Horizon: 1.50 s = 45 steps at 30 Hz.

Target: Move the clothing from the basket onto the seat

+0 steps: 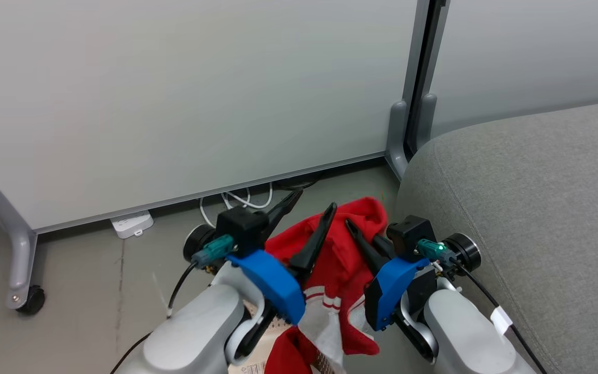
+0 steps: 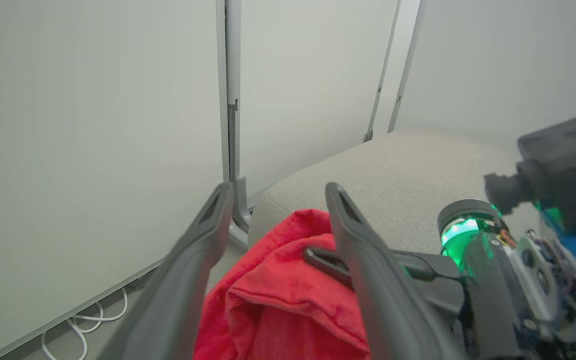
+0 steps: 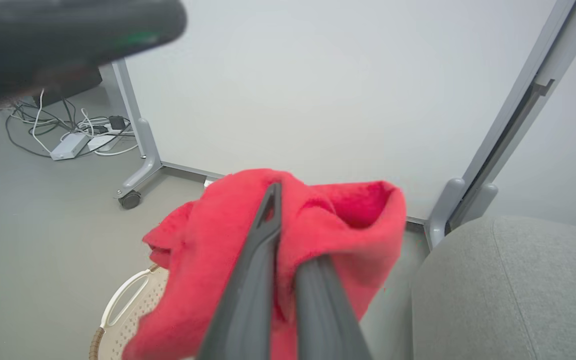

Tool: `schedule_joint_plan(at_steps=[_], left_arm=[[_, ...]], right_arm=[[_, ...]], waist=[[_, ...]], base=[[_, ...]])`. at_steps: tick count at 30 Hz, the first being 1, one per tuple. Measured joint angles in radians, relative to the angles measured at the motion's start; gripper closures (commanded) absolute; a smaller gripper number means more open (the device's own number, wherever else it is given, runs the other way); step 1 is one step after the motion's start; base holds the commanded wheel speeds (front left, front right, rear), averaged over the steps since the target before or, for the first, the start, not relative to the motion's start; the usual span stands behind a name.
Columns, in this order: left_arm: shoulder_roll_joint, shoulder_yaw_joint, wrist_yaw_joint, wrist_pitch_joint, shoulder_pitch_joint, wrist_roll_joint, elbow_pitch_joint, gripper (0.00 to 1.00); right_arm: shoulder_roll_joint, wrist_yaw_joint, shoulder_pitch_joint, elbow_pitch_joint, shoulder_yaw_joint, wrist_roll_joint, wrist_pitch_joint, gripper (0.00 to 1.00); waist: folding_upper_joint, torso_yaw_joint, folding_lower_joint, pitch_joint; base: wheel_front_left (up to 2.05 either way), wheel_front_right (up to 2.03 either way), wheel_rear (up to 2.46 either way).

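Pale partition panels (image 1: 174, 93) stand on grey legs across the back, and the grey seat (image 1: 527, 208) fills our right side, its rounded corner near the panels. In the right wrist view we see the cream basket (image 3: 138, 320) low on the floor, left of the seat, with a white handle and brown rim. The red clothing (image 1: 340, 259) hangs in the air above the basket and just beside the seat's corner, not on it. White-striped trim trails down between our forearms; we cannot tell whether that is one garment or two. Our right gripper (image 1: 353, 228) is pinched tight on the red cloth, which bunches over its fingers. Our left gripper (image 1: 315, 199) is spread wide, its fingers apart with the cloth below and between them. A white power strip (image 1: 132, 223) and looped cables (image 1: 236, 200) lie at the panel's foot.
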Motion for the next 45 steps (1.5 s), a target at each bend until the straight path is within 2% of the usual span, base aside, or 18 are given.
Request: schedule_joint_plan(at_steps=[7,18,34,45], left_arm=[[0.065,0.203,-0.026,-0.001,0.238,0.193,-0.158,0.00],[0.055,0.431,-0.060,-0.001,0.479,0.340,-0.229,0.00],[-0.021,0.560,-0.123,-0.001,0.544,0.452,-0.204,0.00],[-0.040,0.581,-0.142,-0.001,0.548,0.486,-0.180,0.00]], right_arm=[[0.000,0.000,0.015,-0.012,-0.042,-0.017,0.001,1.00],[0.000,0.000,0.038,-0.035,-0.085,-0.034,0.005,1.00],[0.000,0.000,0.053,-0.046,-0.089,-0.035,0.012,1.00],[0.000,0.000,0.059,-0.049,-0.088,-0.033,0.012,1.00]], waist=[[0.0000,0.021,0.0000,0.015],[0.0000,0.042,0.0000,0.019],[0.0000,0.036,0.0000,0.022],[0.0000,0.019,0.0000,0.023]], base=[[0.00,0.00,0.00],[0.00,0.00,0.00],[0.00,0.00,0.00],[0.00,0.00,0.00]])
